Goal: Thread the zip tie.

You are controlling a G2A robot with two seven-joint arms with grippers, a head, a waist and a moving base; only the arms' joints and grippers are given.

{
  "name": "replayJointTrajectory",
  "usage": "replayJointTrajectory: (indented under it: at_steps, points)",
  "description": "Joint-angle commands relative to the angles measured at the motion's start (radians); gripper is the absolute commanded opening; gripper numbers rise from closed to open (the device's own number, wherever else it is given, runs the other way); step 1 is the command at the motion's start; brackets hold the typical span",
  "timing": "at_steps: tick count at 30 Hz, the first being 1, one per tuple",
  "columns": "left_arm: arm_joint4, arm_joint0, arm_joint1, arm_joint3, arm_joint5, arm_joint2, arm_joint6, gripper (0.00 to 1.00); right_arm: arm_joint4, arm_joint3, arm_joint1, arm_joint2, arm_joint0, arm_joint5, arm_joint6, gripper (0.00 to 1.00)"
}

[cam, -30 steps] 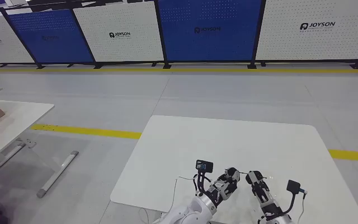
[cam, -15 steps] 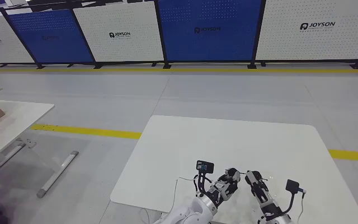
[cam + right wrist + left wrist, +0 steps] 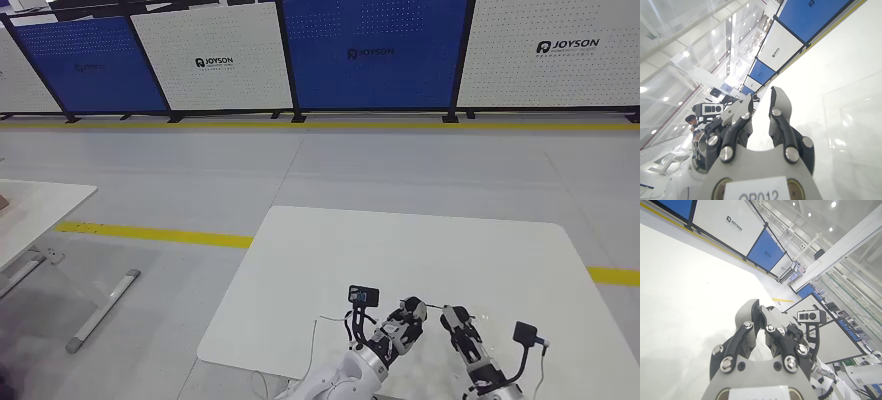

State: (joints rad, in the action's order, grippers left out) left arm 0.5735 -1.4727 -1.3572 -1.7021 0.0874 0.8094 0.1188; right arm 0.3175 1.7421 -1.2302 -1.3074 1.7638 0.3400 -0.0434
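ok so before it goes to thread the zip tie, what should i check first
1. The left gripper is shut: ok, its fingers meet at the tips.
2. The zip tie is held in it: looks ok, a thin strap shows at the fingertips in the top view.
3. The right gripper is open to receive: ok, there is a gap between its fingers.
4. The two are close together: ok, the top view shows them side by side above the near edge of the table.
5. Their tips are lined up for threading: cannot tell.
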Motion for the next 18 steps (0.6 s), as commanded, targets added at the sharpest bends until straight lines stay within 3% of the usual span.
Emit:
replayJointTrajectory:
  at_steps: [1,3,18]
  points:
    - [-0.001,0.001,-0.001,0.001,0.000,-0.002,0.000,0.00,-0.002,-0.002,0.001,-0.001,0.000,0.000,0.001,0.18]
    - [-0.001,0.002,-0.002,0.003,0.001,-0.004,0.000,0.00,-0.005,-0.004,0.002,0.000,-0.001,0.000,0.002,0.00]
    - [0.017,-0.009,-0.001,-0.005,-0.015,-0.005,-0.002,0.00,0.001,0.003,0.010,0.009,-0.003,0.000,0.012,0.00]
